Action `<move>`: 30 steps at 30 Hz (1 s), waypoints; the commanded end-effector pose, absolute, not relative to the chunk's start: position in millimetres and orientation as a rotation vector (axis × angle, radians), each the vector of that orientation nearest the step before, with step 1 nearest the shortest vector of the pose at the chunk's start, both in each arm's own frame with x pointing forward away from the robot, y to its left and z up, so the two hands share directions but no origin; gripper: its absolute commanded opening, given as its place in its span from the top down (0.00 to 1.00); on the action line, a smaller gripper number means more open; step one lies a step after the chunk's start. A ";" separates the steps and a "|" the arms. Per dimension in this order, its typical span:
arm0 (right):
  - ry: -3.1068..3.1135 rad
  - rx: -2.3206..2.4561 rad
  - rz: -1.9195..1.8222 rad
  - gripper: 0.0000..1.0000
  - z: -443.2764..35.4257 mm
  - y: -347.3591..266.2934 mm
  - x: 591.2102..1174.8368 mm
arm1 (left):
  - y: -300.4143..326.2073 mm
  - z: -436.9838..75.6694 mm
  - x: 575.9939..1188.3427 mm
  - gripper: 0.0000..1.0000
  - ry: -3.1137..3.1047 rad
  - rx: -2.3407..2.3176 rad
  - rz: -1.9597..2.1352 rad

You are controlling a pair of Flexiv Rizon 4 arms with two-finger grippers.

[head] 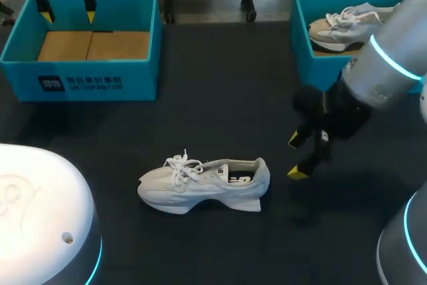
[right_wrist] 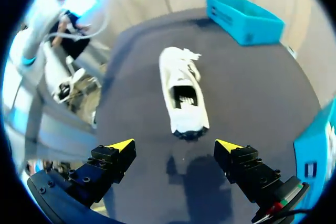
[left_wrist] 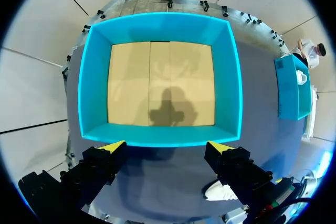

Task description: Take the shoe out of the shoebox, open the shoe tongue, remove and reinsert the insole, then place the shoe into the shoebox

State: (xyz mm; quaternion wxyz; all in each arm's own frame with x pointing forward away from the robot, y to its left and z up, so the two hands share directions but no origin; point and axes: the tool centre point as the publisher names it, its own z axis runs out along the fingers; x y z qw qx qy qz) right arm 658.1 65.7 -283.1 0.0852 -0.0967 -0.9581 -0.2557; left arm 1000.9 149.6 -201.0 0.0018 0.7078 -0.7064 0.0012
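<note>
Head view: fixed, high and behind the robot, facing down on the whole dark table (head: 220,98), far off.
Left wrist view: straight down from above the empty teal cardboard shoebox with a tan floor (left_wrist: 160,29), fairly near.
Right wrist view: low and slanted, facing along the table at the heel of the white lace-up shoe (right_wrist: 184,95), near.
Shared: all 3 show that shoebox; head and right wrist both show the shoe.

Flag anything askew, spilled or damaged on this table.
Nothing stands out. The white shoe sits upright on its sole on the table, the left shoebox stands empty, and the right shoebox holds a second shoe.
</note>
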 end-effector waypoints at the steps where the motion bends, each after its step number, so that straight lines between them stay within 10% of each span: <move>1: -2.677 0.247 -1.297 0.00 -291.2 58.6 655.9 | 149.7 -200.5 1000.6 0.00 -2.219 2.221 0.002; 30: -2.844 0.254 -1.370 0.00 -326.8 67.6 645.4 | 149.7 -200.5 1000.6 0.00 -2.219 2.221 0.002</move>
